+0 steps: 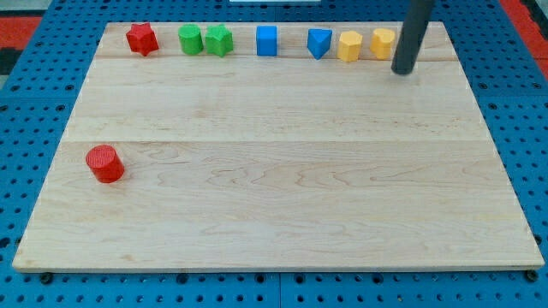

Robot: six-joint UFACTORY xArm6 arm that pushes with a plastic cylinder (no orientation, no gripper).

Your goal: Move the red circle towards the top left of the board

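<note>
The red circle (pixel 105 163) lies near the wooden board's (pixel 282 171) left edge, a little below mid-height. My tip (pixel 403 71) is at the view's top right, just right of and below a yellow block (pixel 383 42), far from the red circle. A row of blocks runs along the top edge: a red star (pixel 142 38), a green circle (pixel 190 39), a green star (pixel 219 40), a blue square (pixel 267 40), a blue triangle-like block (pixel 318 43) and two yellow blocks (pixel 349 46).
The board rests on a blue perforated table (pixel 26 128). Red matting shows at the view's top corners (pixel 522 21).
</note>
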